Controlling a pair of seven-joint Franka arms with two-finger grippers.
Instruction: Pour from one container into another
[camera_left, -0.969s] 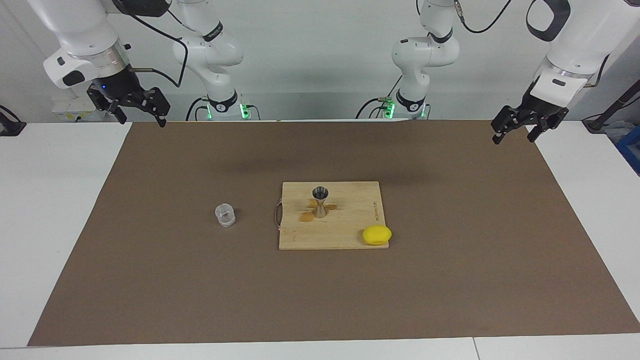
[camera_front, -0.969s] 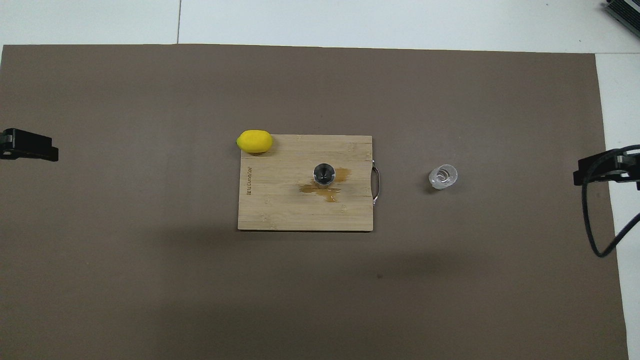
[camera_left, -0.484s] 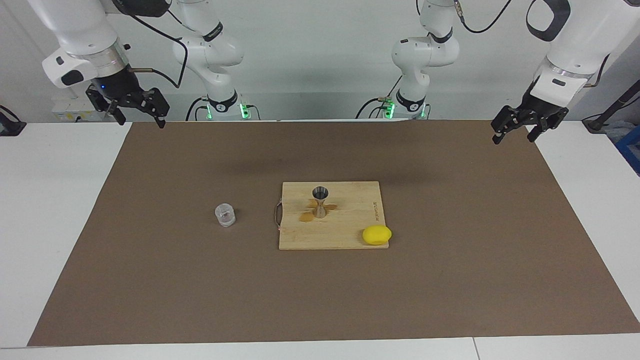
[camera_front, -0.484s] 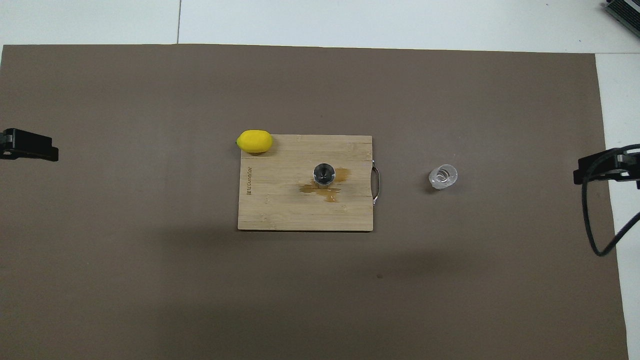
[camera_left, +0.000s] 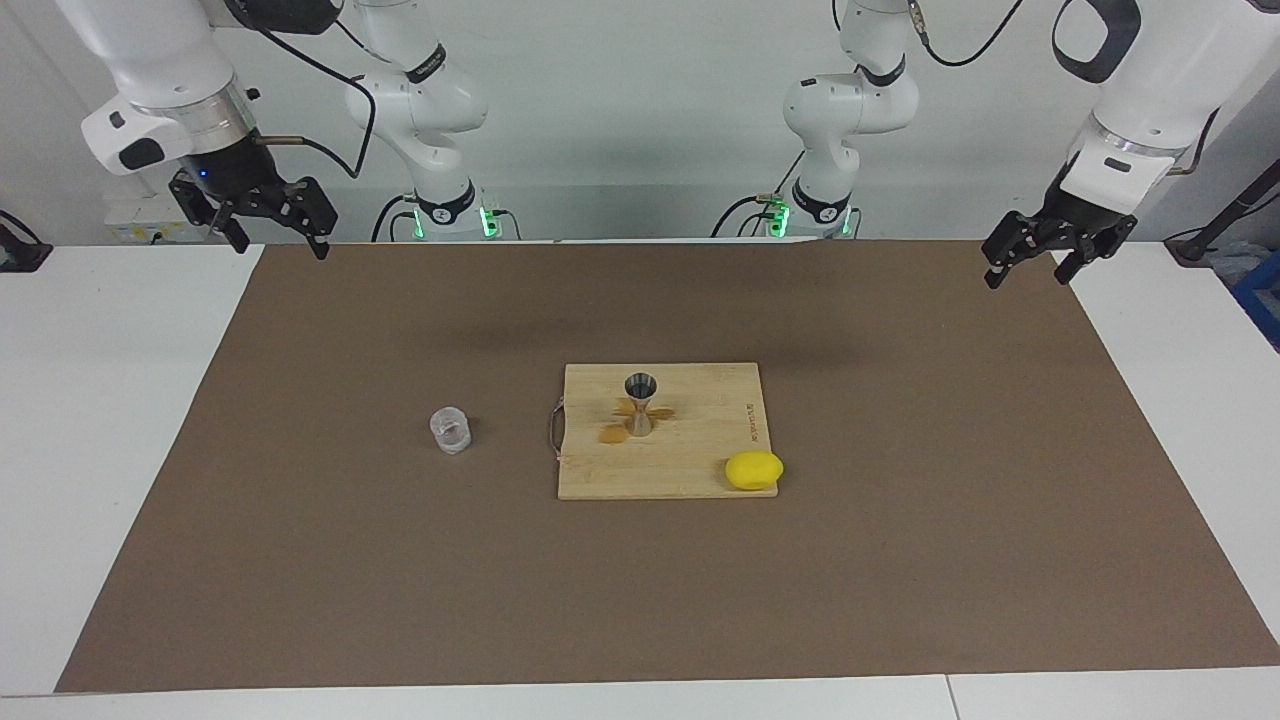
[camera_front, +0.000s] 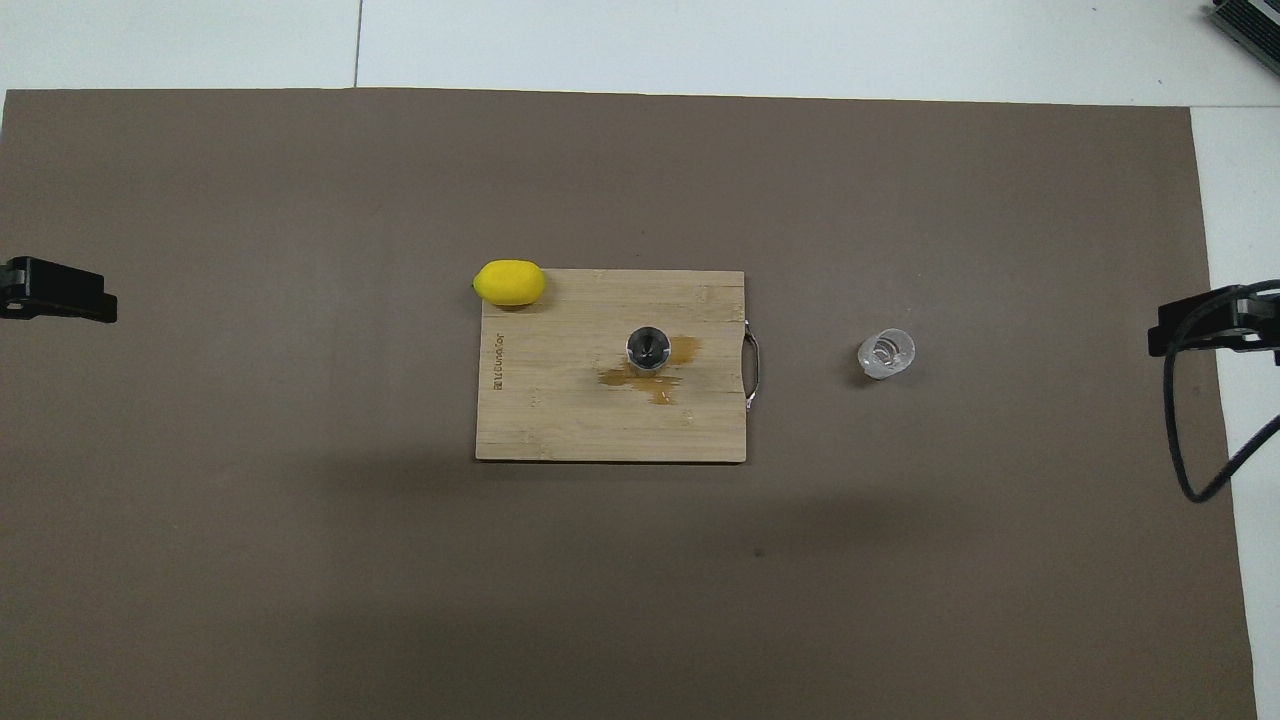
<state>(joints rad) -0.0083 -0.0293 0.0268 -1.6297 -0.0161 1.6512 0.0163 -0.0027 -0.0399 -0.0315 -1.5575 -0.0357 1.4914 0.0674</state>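
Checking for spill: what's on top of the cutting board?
On the cutting board: the metal jigger upright, brown liquid stains around its foot, and a lemon at one corner, overhanging the edge. Whatever lies under the jigger's base is hidden.

Yellow lemon (camera_left: 754, 470), silver jigger (camera_left: 640, 403), pale striped wooden board (camera_left: 700, 455), brown mat (camera_left: 900, 400).

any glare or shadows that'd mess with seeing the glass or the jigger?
Facing view: the glass cup is faint on the brown mat, with only a small shadow beside it; the jigger is crisp, with no glare; soft arm shadows lie nearer to the robots than the cutting board. Overhead view: broad shadow bands cross the mat, clear of both; the cup's rim catches the light.
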